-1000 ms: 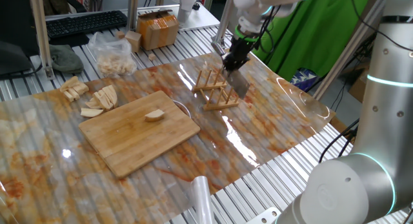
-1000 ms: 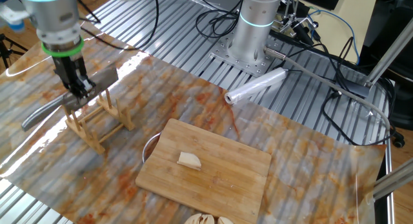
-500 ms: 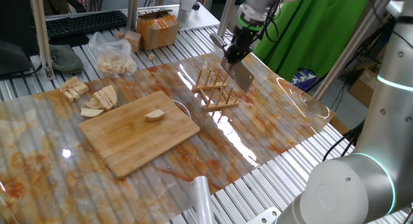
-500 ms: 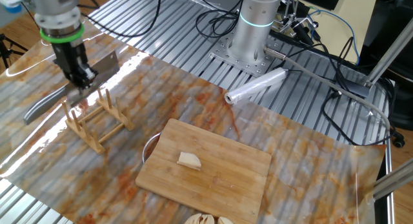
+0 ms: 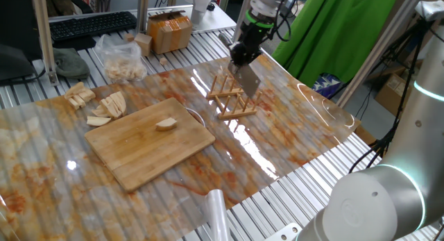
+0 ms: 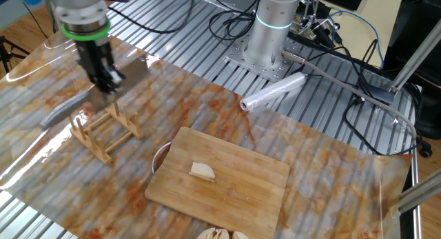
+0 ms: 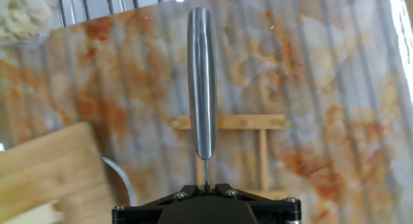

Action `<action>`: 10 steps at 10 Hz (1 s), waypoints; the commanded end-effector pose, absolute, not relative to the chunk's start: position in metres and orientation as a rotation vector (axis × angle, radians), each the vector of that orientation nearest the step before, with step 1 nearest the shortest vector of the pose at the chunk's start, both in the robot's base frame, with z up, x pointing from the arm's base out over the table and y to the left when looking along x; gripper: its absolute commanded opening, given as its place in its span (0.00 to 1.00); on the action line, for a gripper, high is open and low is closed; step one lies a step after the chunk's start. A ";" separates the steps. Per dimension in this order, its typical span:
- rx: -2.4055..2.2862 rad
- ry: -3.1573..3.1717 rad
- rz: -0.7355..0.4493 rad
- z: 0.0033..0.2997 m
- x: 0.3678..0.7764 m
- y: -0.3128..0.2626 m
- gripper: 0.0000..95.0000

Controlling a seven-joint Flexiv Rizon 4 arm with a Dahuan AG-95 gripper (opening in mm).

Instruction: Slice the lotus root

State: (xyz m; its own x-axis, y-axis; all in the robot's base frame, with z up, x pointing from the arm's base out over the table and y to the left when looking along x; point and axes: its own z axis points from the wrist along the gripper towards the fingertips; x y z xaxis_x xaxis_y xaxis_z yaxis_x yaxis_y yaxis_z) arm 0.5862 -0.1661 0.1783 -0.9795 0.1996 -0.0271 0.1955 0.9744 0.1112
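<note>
1. The gripper [image 6: 105, 79] is clamped tight on a cleaver [image 6: 131, 72], carried in the air just above the wooden rack [image 6: 105, 133] near the tabletop's far edge in one fixed view

2. The lotus root piece [image 5: 166, 124] lies near the middle of the cutting board [image 5: 139, 158], well apart from the gripper, toward the tabletop's centre

3. The lotus root piece's long axis looks roughly parallel to the board's long edges; the cleaver's handle [image 7: 201, 82] points away from the fingers in the hand view, level with the tabletop
</note>
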 end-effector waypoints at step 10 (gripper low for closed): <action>0.446 3.052 0.174 0.160 0.547 -0.056 0.00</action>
